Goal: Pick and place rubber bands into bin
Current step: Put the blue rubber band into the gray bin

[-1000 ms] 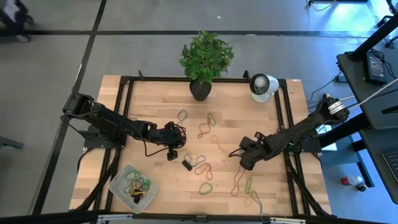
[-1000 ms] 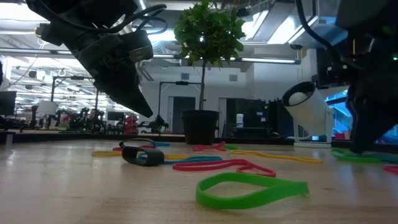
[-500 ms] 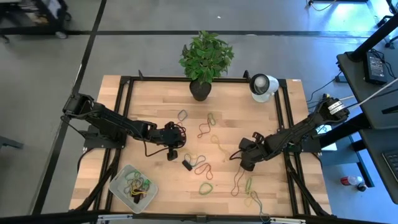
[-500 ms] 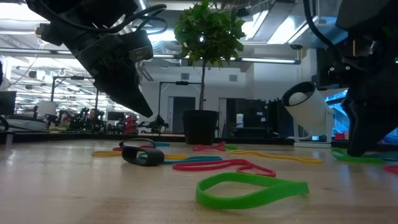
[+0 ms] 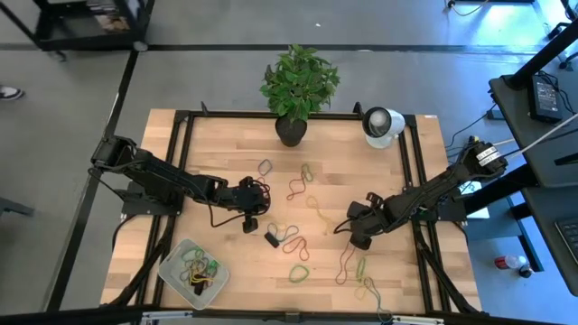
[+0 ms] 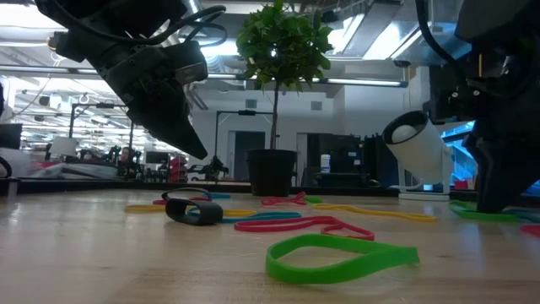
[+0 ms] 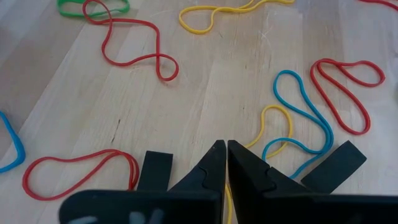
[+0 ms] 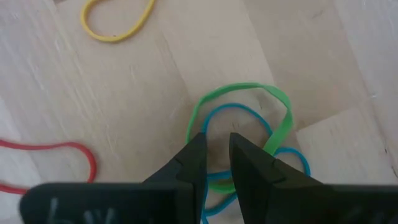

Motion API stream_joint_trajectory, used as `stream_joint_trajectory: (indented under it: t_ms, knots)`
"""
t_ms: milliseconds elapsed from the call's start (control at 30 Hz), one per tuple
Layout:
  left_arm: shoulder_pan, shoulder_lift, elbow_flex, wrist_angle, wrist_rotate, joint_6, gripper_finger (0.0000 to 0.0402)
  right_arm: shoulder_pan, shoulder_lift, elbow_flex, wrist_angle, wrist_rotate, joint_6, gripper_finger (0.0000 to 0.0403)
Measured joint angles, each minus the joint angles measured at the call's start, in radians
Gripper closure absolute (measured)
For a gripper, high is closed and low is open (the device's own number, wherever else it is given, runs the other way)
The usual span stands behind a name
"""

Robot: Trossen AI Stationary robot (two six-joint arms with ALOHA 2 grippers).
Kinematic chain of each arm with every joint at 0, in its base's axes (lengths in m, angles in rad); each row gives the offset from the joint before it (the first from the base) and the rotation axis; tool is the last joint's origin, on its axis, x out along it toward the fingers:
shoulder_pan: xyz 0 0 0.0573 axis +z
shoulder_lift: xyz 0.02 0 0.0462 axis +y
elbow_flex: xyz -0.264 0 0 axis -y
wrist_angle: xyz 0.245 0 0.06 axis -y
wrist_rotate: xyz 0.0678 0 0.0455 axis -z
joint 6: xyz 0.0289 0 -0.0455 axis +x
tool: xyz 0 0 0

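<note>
Progress: few rubber bands (image 5: 200, 268) lie in the bin (image 5: 172, 268); many remain scattered.
Left gripper (image 7: 226, 163) pressed together, empty; right gripper (image 8: 217, 155) slightly parted over a green-and-blue tangle (image 8: 249, 121) (nothing lifted).

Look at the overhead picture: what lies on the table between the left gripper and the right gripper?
In the high view, between the left gripper and the right gripper lie a wide black rubber band and several loose rubber bands on the bare wood table.
</note>
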Motion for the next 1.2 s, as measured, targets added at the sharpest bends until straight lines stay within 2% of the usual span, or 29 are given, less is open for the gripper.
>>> stream_joint_trajectory:
  t_ms: [567,1200]
  knots:
    - [0.0,0.0,0.0,0.0,0.0,0.0,0.0392,-0.053,-0.001,0.027,-0.007,-0.002,0.003,0.0328]
    - [0.0,0.0,0.0,0.0,0.0,0.0,0.0391,-0.053,-0.001,0.01,-0.006,-0.044,0.0,0.0328]
